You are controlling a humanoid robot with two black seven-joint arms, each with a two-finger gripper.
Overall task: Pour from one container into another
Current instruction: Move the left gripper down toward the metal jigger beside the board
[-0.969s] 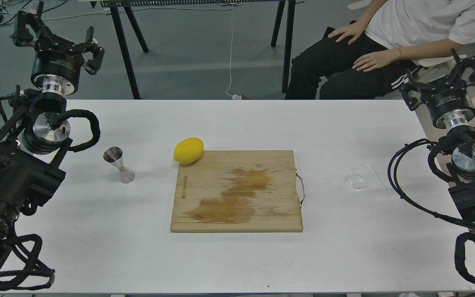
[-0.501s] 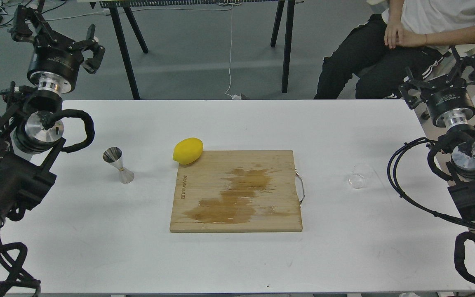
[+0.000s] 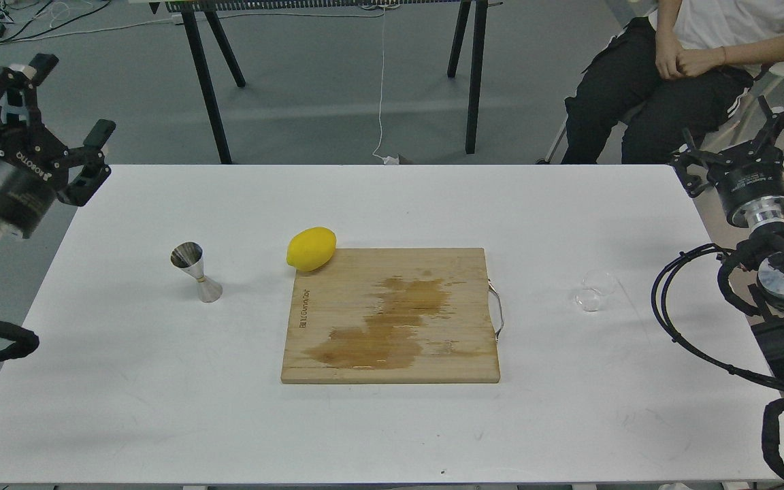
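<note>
The clear glass cup (image 3: 594,290) stands on the white table (image 3: 392,435) to the right of the cutting board, small and hard to make out. The steel hourglass jigger (image 3: 197,272) stands upright on the table's left part. My left gripper (image 3: 48,112) is open at the far left edge, raised, well away from the jigger. My right gripper (image 3: 746,143) is open too, beyond the table's right rear corner, up and right of the cup. Neither holds anything.
A wooden cutting board (image 3: 392,314) with a wet brown stain and a metal handle lies mid-table. A yellow lemon (image 3: 311,248) rests at its rear left corner. A seated person (image 3: 678,61) is behind the table at right; black table legs (image 3: 208,82) stand beyond.
</note>
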